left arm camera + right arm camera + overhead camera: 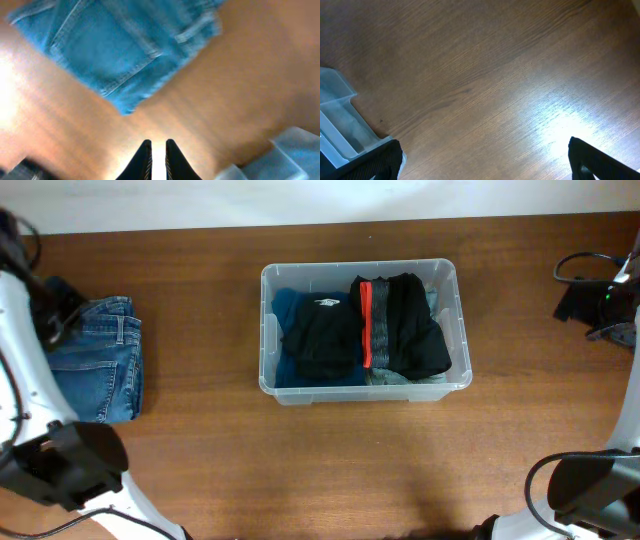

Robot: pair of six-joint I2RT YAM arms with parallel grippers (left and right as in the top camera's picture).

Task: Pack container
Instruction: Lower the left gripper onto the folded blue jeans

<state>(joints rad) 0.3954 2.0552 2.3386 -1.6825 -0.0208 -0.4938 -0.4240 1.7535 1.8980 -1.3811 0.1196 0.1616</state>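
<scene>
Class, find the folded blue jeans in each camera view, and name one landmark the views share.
Overhead: jeans at the far left, apart from the container.
Left wrist: jeans across the top, blurred.
Right wrist: not in it.
Shared landmark: the clear container, centre overhead; its corner shows lower left in the right wrist view; the pale blur at lower right in the left wrist view is probably it.
</scene>
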